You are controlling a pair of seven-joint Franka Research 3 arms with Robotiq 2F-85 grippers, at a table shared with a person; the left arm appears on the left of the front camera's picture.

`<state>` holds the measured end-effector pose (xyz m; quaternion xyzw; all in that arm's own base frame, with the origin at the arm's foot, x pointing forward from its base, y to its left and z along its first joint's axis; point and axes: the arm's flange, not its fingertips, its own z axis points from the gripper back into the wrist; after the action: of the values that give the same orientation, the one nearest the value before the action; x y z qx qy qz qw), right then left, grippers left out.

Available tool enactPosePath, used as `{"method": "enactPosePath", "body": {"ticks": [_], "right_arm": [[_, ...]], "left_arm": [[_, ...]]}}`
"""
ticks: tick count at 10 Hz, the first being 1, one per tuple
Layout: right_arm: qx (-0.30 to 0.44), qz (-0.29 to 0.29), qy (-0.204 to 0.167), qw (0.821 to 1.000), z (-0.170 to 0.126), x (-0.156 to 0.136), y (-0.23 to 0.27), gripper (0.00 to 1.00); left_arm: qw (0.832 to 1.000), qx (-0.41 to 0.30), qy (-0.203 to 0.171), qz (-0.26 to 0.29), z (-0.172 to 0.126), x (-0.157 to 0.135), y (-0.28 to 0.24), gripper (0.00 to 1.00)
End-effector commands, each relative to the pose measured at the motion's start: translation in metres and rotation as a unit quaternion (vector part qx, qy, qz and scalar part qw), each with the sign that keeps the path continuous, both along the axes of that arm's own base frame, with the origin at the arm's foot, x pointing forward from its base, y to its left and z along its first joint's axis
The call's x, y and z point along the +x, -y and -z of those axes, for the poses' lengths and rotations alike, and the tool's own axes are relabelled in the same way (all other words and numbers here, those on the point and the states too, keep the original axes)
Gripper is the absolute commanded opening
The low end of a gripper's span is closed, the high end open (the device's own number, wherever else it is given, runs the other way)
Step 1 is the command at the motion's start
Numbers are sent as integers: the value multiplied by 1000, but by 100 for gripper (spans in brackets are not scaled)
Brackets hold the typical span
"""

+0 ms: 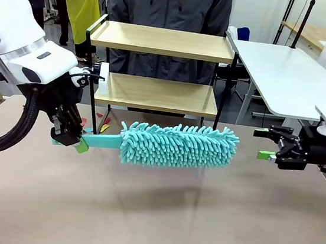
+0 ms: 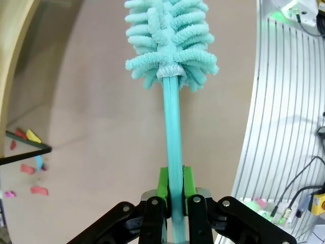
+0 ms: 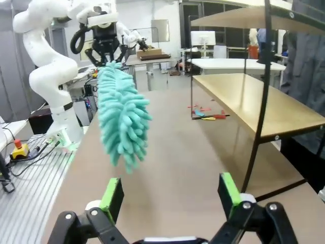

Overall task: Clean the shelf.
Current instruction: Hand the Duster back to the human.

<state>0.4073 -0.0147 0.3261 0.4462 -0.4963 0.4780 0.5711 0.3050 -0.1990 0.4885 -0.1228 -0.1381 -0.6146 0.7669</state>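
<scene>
The shelf [image 1: 164, 42], two light wooden boards in a thin black frame, stands at the table's far side in front of a person. My left gripper [image 1: 70, 140] is shut on the teal handle of a fluffy teal duster [image 1: 178, 146], held level above the table just in front of the shelf's lower board [image 1: 157, 93]. In the left wrist view the green pads [image 2: 163, 185] clamp the duster handle [image 2: 172, 132]. My right gripper [image 1: 261, 143] stands open at the right, nothing between its fingers, pointing at the duster head [image 3: 121, 114]. The shelf [image 3: 254, 99] lies to its left.
Small coloured scraps [image 1: 94, 126] lie on the table under the shelf's left end, also seen as scraps [image 3: 208, 113] in the right wrist view. A white table [image 1: 288, 72] stands at the back right. The brown tabletop [image 1: 151, 216] spreads out in front.
</scene>
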Motion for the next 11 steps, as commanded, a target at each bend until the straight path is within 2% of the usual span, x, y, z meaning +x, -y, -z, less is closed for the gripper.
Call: {"method": "enactPosePath", "body": {"ticks": [1,2,6,7,9,11], "right_arm": [[25,12,10,1000,-6,8,-4,100],[0,0,0,1000,0,0,0,100],[6,3,0,1000,2,2,0,100],[7,-31,-26,999,3,-7,-7,100],[12,-53,-61,997,-9,-15,-21,100],[17,-65,-74,995,-19,-16,-36,100]], "left_arm": [[999,-19,-10,28,4,0,-2,13],[1000,0,0,0,0,0,0,13],[1000,0,0,0,0,0,0,13],[1000,2,-2,2,2,1,0,13],[1000,-20,1,11,24,19,-8,13],[998,-45,22,31,37,25,-16,13]]}}
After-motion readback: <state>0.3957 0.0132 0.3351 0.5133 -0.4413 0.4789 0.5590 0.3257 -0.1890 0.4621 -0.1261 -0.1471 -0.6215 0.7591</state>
